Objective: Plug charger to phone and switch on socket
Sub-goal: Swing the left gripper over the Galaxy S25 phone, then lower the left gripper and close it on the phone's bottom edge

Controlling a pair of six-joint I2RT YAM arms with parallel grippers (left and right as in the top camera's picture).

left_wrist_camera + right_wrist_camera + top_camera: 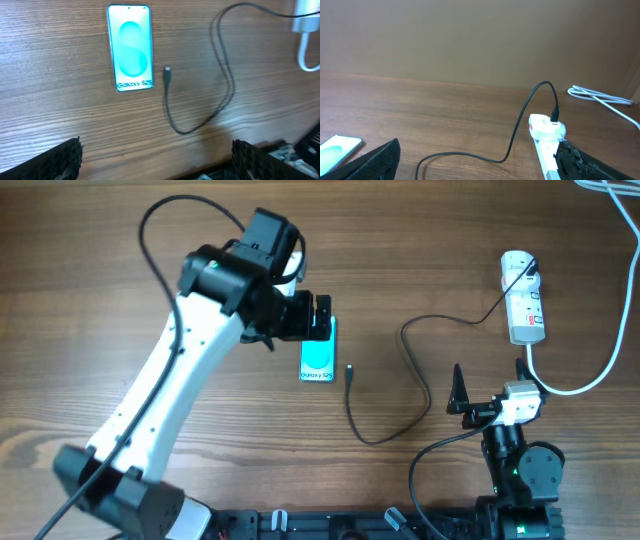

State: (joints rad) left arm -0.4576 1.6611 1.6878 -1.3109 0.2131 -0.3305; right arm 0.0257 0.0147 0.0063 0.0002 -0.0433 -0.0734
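The phone (318, 361) lies flat on the wooden table with its cyan screen up; it also shows in the left wrist view (129, 47) and at the right wrist view's left edge (337, 150). The charger's black cable (425, 385) runs from the socket (525, 300) in a loop. Its free plug (350, 371) lies just right of the phone, not touching it (167, 71). My left gripper (320, 315) hovers over the phone's far end, open and empty (157, 165). My right gripper (490, 387) is open and empty, just in front of the socket (547, 135).
A thick white cord (600, 380) curves from the socket toward the table's right edge and back corner (600, 97). The left arm (170, 380) stretches diagonally across the table's left half. The right arm's base (520, 470) sits at the front right.
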